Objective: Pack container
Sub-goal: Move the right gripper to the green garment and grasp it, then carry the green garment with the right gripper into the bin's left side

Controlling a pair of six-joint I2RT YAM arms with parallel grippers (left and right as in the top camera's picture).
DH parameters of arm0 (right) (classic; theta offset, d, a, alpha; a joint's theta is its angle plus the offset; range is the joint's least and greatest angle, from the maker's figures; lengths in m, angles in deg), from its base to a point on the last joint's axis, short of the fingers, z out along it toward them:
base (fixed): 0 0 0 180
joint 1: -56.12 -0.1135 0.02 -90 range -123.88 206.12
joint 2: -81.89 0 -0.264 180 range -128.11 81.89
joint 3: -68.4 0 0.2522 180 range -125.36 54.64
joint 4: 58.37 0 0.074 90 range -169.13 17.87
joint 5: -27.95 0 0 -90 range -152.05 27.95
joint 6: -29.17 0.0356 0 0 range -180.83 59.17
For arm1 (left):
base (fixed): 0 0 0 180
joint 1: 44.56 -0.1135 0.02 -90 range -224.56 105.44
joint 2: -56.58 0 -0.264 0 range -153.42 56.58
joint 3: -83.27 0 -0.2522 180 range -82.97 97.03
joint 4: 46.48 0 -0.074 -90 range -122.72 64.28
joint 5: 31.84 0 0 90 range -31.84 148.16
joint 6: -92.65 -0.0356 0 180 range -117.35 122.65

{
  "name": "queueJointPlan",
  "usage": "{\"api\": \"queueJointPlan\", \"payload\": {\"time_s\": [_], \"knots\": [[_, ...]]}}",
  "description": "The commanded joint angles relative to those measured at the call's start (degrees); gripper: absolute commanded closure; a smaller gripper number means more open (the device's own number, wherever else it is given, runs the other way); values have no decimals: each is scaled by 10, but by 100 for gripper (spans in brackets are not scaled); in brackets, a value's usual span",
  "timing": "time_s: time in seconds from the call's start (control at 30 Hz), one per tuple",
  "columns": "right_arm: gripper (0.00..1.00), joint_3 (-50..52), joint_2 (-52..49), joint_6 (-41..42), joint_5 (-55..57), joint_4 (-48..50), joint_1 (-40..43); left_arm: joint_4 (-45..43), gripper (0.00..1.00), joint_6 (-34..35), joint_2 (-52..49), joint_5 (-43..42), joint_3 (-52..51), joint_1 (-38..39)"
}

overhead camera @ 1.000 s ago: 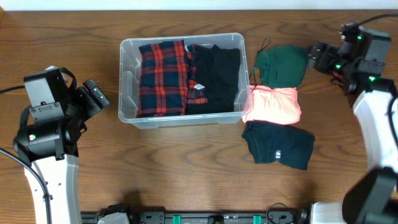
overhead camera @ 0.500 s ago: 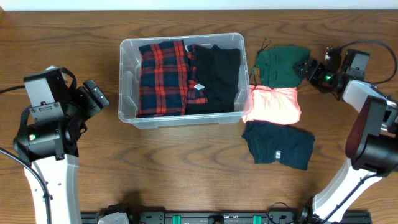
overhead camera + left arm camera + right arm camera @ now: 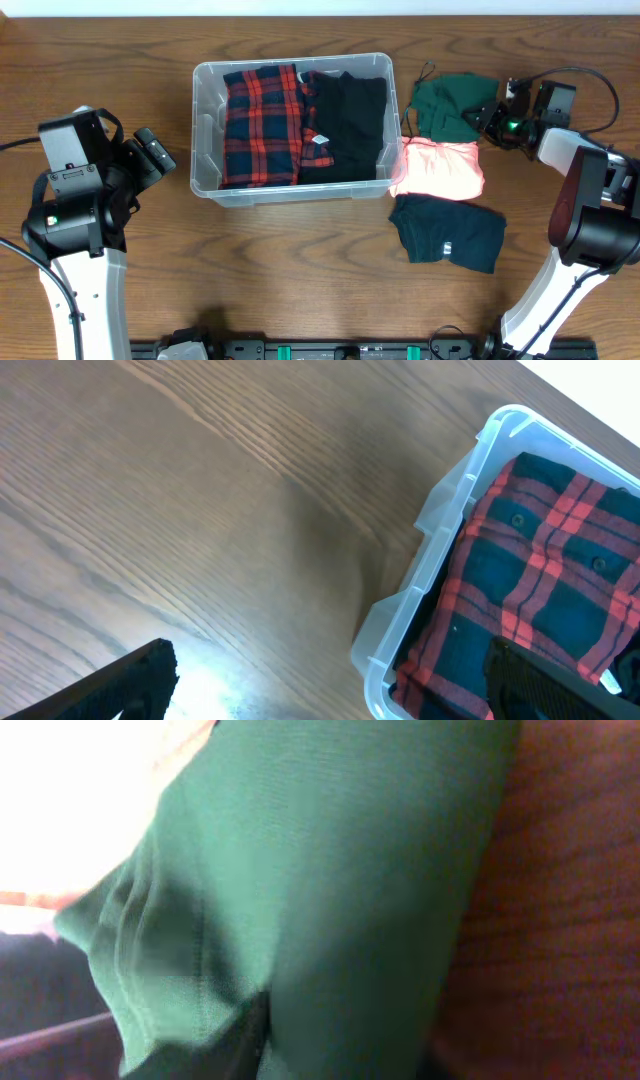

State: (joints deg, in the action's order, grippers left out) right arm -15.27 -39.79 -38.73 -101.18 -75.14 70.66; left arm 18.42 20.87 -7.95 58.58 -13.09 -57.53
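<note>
the container point(image 3: 207, 140) sits on the worktop point(image 3: 300, 270) exactly where it sat a second ago. inside it a red and navy plaid garment point(image 3: 258, 125) fills the half farther from the loose clothes, and a black garment point(image 3: 350, 120) fills the half nearer to them. neither has shifted.

beside the container, on the black garment's side, three folded pieces lie in a column. a green garment point(image 3: 450, 105) is level with the container's far end, and a pink garment point(image 3: 440, 168) touches the container's wall. a dark teal garment point(image 3: 445, 232) lies just past the container's near corner. all three lie as before.

the change is on the right arm. a second ago the right end effector point(image 3: 490, 118) hung well beyond the green garment, away from the container. it has since swung in toward the container and now meets the edge of the green garment that faces away from the container. the right wrist view is filled with green cloth, puckered around one dark finger point(image 3: 240, 1040). whether the end effector is pinching the cloth i cannot tell.

the left end effector point(image 3: 152, 155) has not moved. it waits off the container's plaid side with its fingers spread wide, and the container's corner shows between them in the left wrist view.
</note>
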Motion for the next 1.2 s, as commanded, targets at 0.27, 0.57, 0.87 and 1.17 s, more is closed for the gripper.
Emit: {"api": "queueJointPlan", "payload": {"time_s": [0.27,0.57,0.87,1.17], "knots": [[99,3,148,101,-273,54,26,1,2,5,-2,7,1,-2],[99,3,338,135,-219,101,-110,1,2,5,-2,7,1,-2],[99,3,302,125,5,104,-375,1,2,5,-2,7,1,-2],[99,3,143,159,117,258,-517,1,2,5,-2,7,1,-2]]}}
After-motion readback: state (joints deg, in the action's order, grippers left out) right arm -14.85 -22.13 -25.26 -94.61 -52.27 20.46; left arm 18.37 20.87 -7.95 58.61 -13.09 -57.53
